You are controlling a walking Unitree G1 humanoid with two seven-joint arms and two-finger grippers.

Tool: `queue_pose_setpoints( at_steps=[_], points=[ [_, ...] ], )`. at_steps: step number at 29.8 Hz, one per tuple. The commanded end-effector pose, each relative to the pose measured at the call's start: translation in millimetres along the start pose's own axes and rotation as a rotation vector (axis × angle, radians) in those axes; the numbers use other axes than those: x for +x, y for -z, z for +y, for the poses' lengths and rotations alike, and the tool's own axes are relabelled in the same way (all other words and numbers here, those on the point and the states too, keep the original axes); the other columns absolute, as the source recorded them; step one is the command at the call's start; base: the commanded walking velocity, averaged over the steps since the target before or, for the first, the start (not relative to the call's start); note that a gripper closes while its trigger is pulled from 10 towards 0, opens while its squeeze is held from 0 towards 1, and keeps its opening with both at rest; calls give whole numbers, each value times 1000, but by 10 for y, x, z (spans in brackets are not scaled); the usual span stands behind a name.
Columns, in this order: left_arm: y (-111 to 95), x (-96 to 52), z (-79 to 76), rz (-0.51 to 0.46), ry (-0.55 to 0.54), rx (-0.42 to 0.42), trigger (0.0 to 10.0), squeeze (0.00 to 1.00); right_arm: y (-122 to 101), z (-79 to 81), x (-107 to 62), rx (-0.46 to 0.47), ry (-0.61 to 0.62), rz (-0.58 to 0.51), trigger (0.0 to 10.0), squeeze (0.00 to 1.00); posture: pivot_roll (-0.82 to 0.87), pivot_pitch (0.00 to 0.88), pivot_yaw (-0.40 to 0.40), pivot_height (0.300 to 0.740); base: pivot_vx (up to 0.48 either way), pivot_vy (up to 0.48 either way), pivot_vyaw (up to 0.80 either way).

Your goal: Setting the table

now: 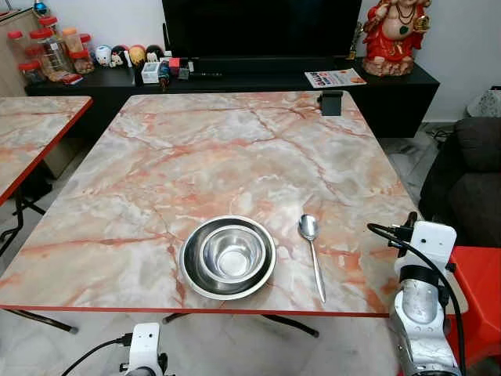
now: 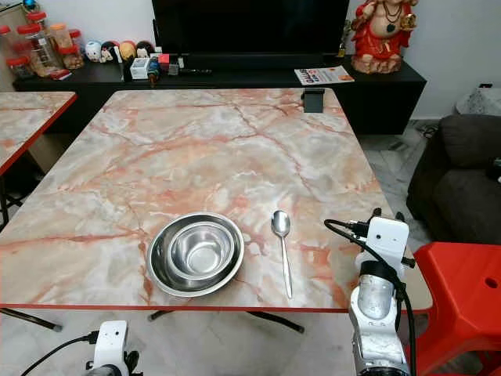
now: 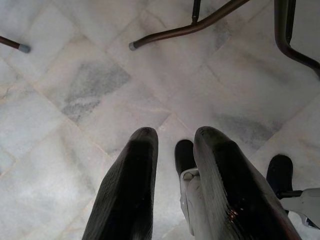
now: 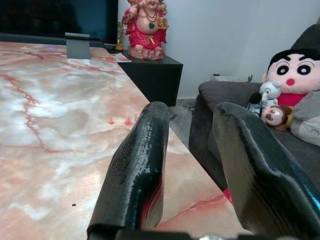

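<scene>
A small steel bowl (image 1: 232,254) sits nested inside a wider steel bowl (image 1: 192,274) near the front edge of the marble table (image 1: 235,149). A steel spoon (image 1: 311,254) lies just to their right, handle toward me. My right gripper (image 4: 192,112) is open and holds nothing; it hovers over the table's front right corner, to the right of the spoon. Its wrist (image 1: 427,251) shows beside that corner. My left gripper (image 3: 176,137) hangs below the table's front edge and points at the tiled floor, open with nothing between its fingers (image 3: 135,175).
A small black stand (image 1: 331,103) sits at the table's far edge. Behind is a black TV console (image 1: 235,78) with jars, figurines and a red statue (image 1: 395,35). A second marble table (image 1: 31,125) stands left; a dark sofa (image 1: 470,180) and red stool (image 1: 481,282) right.
</scene>
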State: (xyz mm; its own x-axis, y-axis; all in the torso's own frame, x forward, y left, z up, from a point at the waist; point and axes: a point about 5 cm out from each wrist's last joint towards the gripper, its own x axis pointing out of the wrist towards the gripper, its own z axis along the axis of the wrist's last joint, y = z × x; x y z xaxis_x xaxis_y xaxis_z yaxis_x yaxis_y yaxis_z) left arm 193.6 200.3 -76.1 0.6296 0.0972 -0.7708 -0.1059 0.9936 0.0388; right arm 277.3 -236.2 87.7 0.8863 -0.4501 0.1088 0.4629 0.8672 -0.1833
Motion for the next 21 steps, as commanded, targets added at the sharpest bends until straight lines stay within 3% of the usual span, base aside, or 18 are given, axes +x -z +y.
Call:
queue_pose_setpoints(
  at_steps=[1, 15, 21],
  points=[
    [15, -8, 33, -8, -11, -16, 10000, 0, -4, 21, 3, 9, -3, -4, 10000, 0, -67, 0, 20, 740, 0, 319, 0],
    [18, -11, 49, -11, -16, -24, 10000, 0, -207, 162, -25, 29, -41, -128, 10000, 0, -67, 0, 23, 740, 0, 275, 0],
    [29, -14, 50, -9, -15, -26, 10000, 0, -430, 235, 1, 14, -66, -233, 10000, 0, -67, 0, 23, 740, 0, 262, 0]
  ],
)
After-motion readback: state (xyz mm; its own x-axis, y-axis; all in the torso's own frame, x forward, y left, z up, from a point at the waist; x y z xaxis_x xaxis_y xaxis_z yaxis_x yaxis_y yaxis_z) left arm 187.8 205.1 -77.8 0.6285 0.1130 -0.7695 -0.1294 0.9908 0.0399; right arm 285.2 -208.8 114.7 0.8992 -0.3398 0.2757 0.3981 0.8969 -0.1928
